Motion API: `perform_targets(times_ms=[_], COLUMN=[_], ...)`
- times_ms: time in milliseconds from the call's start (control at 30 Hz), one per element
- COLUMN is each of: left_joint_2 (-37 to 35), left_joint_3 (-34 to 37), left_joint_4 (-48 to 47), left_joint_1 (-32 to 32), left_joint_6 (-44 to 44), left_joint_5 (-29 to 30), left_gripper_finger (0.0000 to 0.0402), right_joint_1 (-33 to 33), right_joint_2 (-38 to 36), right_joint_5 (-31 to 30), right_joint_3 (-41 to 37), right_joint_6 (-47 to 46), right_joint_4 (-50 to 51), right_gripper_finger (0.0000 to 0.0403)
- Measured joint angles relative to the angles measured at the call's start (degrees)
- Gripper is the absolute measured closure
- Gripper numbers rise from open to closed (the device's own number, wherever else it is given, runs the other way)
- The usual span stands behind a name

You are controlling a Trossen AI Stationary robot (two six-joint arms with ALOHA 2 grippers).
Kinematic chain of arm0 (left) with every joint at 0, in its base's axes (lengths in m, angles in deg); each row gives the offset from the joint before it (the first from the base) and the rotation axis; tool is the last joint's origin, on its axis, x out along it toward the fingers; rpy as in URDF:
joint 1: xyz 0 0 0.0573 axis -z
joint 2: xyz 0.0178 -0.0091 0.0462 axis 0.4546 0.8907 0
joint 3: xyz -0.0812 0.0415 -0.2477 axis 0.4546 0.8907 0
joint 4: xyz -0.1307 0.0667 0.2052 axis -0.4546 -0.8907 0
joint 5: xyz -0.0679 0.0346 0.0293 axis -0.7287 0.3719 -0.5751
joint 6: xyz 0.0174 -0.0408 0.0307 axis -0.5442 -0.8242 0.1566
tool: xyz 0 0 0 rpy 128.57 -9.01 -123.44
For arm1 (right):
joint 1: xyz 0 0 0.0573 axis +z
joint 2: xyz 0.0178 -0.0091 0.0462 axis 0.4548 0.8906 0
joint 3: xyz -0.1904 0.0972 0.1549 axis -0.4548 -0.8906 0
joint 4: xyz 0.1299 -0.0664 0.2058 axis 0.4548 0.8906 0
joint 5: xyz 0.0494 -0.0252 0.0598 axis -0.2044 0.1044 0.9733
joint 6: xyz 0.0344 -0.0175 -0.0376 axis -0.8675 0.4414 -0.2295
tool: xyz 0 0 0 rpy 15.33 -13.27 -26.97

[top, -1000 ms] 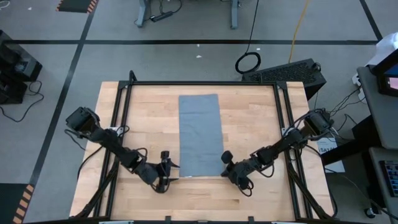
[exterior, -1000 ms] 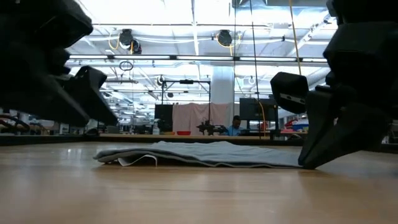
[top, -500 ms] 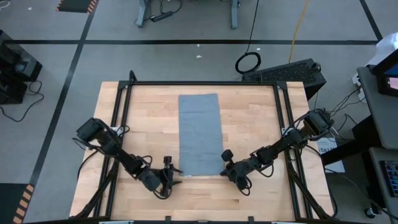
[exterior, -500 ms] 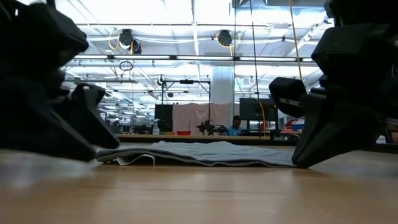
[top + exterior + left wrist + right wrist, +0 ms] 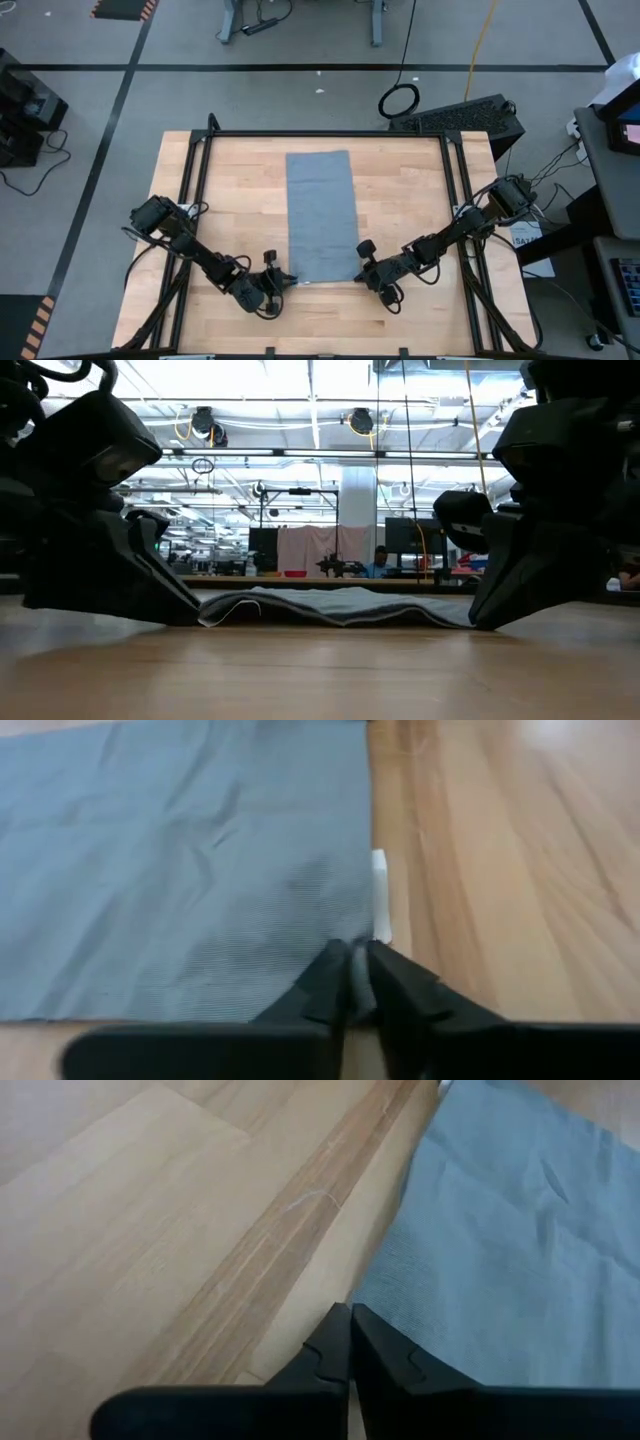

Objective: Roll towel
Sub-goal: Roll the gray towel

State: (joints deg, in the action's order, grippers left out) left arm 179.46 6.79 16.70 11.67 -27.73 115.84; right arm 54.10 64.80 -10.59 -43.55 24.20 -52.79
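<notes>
Grey cloth meets dark metal at the near edge of the wooden table (image 5: 400,200), where both arms of the stationary robot have their fingertips down at the two front corners of the towel (image 5: 320,215). The left gripper (image 5: 352,982), seen past its own fingers in the wrist view, has its jaws drawn almost together on the corner fabric just beside the small white tag (image 5: 381,895); the low view shows that edge lifted slightly into a small curl off the wood. The right gripper (image 5: 350,1342) has its fingers pressed fully together at the opposite near corner, the cloth edge lying right at their tips, though whether any fabric is actually caught between them cannot be told. Farther back, the towel lies flat as a long narrow rectangle running away from the arms down the middle of the table, unrolled along its whole length. The step in hand appears to be the pinch on the starting edge. The next move would call for both corners to be drawn evenly a little way toward the near edge of the table and then let go, so the towel lies straight rather than skewed.
</notes>
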Motion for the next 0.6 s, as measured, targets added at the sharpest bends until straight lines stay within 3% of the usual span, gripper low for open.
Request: perform_targets(times_ms=[100, 367, 600], left_joint_2=[-1.0, -7.9, -13.2], left_joint_3=[0.1, 0.3, 0.3], left_joint_4=[-0.7, -3.4, -8.2], left_joint_1=[-0.1, -0.2, -0.3], left_joint_6=[-0.3, -3.9, -7.6], left_joint_5=[-0.1, -8.5, -13.1], left_gripper_finger=[0.0391, 0.0389, 0.0392], right_joint_1=[0.0, 0.1, 0.0], right_joint_2=[0.0, 0.0, 0.0], right_joint_5=[0.1, 8.1, 9.5], right_joint_3=[0.0, 0.0, 0.0], right_joint_6=[-3.4, -11.8, -16.4], right_joint_4=[-0.1, -2.9, -10.3], right_gripper_finger=[0.0403, 0.0403, 0.0402])
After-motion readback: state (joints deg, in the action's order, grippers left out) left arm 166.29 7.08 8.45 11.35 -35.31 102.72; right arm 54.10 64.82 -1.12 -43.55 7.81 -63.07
